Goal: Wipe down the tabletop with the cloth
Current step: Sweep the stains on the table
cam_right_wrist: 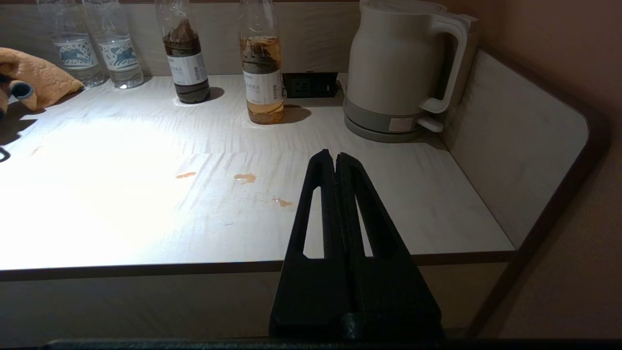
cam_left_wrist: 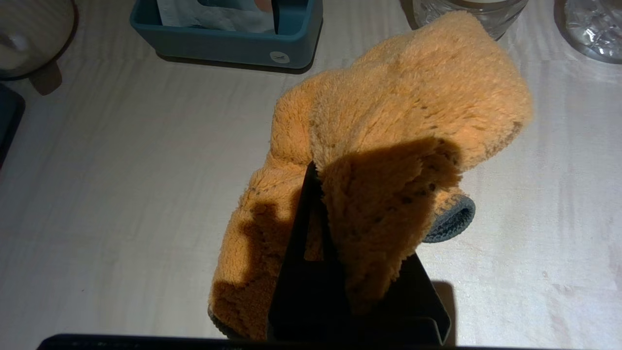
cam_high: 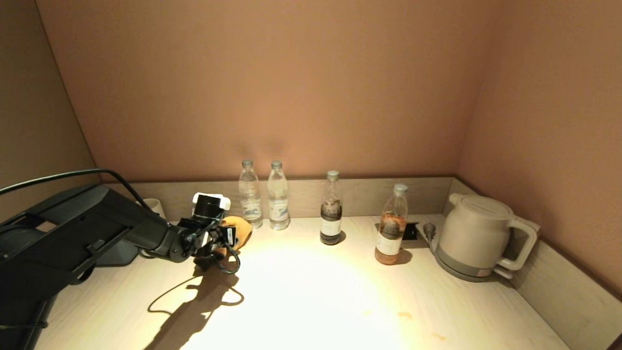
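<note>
Pinching the cloth (cam_left_wrist: pixel 388 126) between its fingers (cam_left_wrist: pixel 303 214), the left gripper (cam_high: pixel 228 238) holds it bunched and hanging just above the worktop (cam_high: pixel 311 291) at the back left, near the two clear water bottles (cam_high: pixel 265 199). Gripped by one fold, most of the rag dangles free, which would suit pressing it flat for a wipe. The likely targets are three small orange stains (cam_right_wrist: pixel 245 178) well apart from it, toward the front right. The right gripper (cam_right_wrist: pixel 336 160) waits off the front edge, fingers pressed together on nothing. Along the back rim stand four bottles: two clear, one dark (cam_high: pixel 332 209), one amber (cam_high: pixel 391 226). One pale kettle (cam_high: pixel 478 236) sits in the right corner, and one blue tissue box (cam_left_wrist: pixel 228 29) lies behind the cloth.
</note>
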`<state>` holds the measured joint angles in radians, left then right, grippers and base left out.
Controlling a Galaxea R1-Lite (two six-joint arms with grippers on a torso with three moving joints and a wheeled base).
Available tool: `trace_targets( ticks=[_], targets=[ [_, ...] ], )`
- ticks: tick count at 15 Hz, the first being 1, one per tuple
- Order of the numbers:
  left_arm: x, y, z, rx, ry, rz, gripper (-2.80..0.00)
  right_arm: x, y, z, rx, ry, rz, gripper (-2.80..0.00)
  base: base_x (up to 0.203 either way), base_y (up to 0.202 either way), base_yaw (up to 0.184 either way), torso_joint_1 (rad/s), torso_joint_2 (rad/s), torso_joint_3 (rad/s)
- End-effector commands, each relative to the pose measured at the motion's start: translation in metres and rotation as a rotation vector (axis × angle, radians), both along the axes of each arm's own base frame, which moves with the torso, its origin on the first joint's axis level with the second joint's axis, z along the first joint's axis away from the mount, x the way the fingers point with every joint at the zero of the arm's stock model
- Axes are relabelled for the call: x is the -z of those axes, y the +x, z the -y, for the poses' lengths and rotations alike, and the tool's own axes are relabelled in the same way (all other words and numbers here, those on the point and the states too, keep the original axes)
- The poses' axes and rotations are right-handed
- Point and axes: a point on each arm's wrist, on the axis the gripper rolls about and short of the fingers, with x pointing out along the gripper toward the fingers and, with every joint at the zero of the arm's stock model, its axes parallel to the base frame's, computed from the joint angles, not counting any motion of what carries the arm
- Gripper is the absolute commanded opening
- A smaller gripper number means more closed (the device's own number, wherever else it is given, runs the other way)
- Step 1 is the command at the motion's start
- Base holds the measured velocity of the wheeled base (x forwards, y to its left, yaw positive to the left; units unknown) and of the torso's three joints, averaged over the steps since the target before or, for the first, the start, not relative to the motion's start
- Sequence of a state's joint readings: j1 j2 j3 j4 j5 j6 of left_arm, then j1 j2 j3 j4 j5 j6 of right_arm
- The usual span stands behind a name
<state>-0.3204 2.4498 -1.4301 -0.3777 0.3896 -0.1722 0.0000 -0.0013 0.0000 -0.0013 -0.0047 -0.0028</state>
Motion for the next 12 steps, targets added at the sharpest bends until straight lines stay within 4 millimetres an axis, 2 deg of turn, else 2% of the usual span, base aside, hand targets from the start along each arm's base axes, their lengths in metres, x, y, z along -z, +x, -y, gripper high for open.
trace_targets(
  ticks=[1, 4, 9, 10, 12],
  targets=[
    [0.023, 0.006, 0.006, 0.009, 0.011, -0.027, -2.80, 0.000, 0.000, 0.000, 0.000, 0.000, -0.001, -2.80, 0.000, 0.000, 0.000, 0.000, 0.00, 0.000],
    [0.031, 0.004, 0.018, 0.044, 0.024, -0.040, -2.80, 0.000, 0.000, 0.000, 0.000, 0.000, -0.001, -2.80, 0.000, 0.000, 0.000, 0.000, 0.00, 0.000],
    [0.027, -0.013, 0.047, 0.136, -0.008, -0.044, -2.80, 0.000, 0.000, 0.000, 0.001, 0.000, -0.001, -2.80, 0.000, 0.000, 0.000, 0.000, 0.00, 0.000],
    [0.026, -0.014, 0.048, 0.137, -0.009, -0.044, -2.80, 0.000, 0.000, 0.000, 0.001, 0.000, -0.001, -2.80, 0.000, 0.000, 0.000, 0.000, 0.00, 0.000],
    [0.021, -0.038, 0.064, 0.176, -0.020, -0.072, -2.80, 0.000, 0.000, 0.000, 0.000, 0.000, -0.001, -2.80, 0.000, 0.000, 0.000, 0.000, 0.00, 0.000]
  ],
)
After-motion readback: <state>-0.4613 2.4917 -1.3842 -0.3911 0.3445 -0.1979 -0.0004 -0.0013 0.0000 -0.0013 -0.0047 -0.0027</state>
